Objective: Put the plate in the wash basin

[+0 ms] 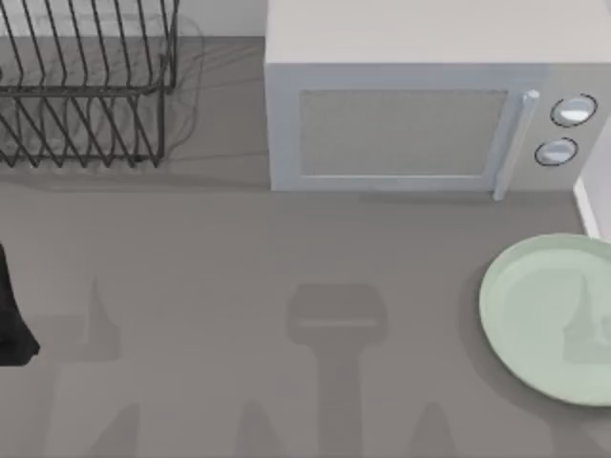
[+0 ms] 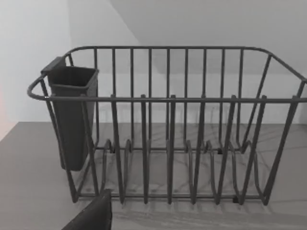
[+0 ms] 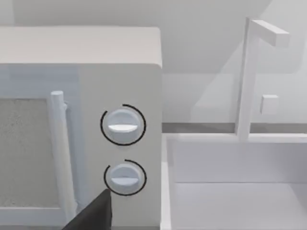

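While the plate (image 1: 544,320) lay flat on the grey worktop (image 1: 239,286), it sat at the right side of the top view, with its right edge cut off by the picture's border. It was pale green, round and shallow, and nothing was on it but soft shadows. It lay in front of the microwave (image 1: 401,114), toward that box's right end, and apart from it.

A thin white strip of the wash basin (image 1: 590,205) showed just right of the microwave and just behind the plate. In the right wrist view the wash basin (image 3: 230,191) was a sunken white box right beside the microwave (image 3: 76,120), and a white tap (image 3: 249,76) stood at its back rim. The microwave's two round knobs (image 3: 123,124) sat one above the other, next to a long handle (image 3: 60,153).

A black wire dish rack (image 1: 86,86) stood at the back left of the worktop, well apart from the plate. In the left wrist view the dish rack (image 2: 168,124) had a dark cup (image 2: 72,115) hung on one end.

A dark bit of the left arm (image 1: 11,320) showed at the left edge of the top view. Whether the fingers of either arm were open or closed could not be told.
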